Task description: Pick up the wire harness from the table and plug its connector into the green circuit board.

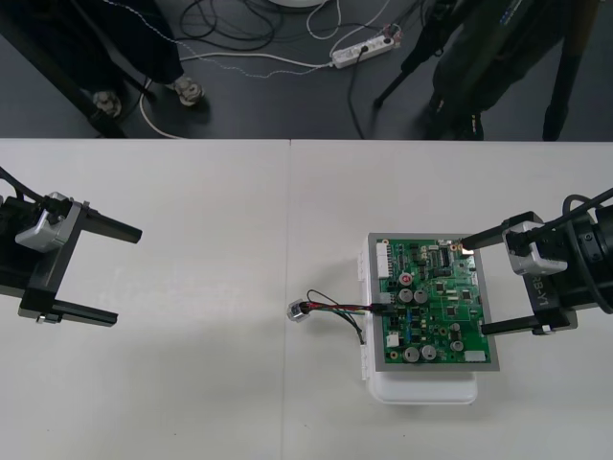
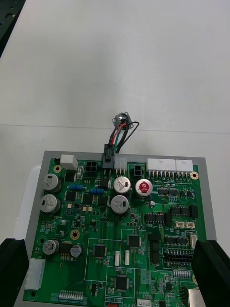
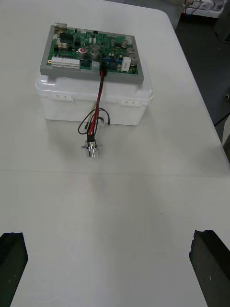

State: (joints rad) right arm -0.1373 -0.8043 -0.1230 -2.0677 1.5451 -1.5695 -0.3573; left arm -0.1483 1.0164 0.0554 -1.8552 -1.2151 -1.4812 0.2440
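A slim wire harness (image 1: 335, 309) of red, black and green strands sticks out above the plain light table (image 1: 192, 383), just beside the green circuit board (image 1: 441, 316), which sits on its white plastic base (image 1: 421, 388). The harness's small black plug (image 2: 109, 157) stands in a connector on the board edge facing the robot's left. In the right wrist view it looks fully seated. The wires run off that edge and down to the round metal socket (image 1: 298, 311), which hangs in the air above the table.

The right gripper (image 1: 474, 286) hangs over the opposite edge of the board. Its black fingers (image 2: 12, 268) are spread wide and hold nothing. The left gripper (image 1: 126, 276) waits at its own side of the table, well apart from the board, jaws likewise parted and empty.

The plugging itself appears done, so what is left is probably a clean retreat. To do that well, the right arm should lift straight up before swinging outward, so its fingertips clear the tall capacitors and the grey frame. It should also keep away from the wires, because any tug could unseat the plug or drag the light base. A look along the connector seam first would confirm the plug sits flush.
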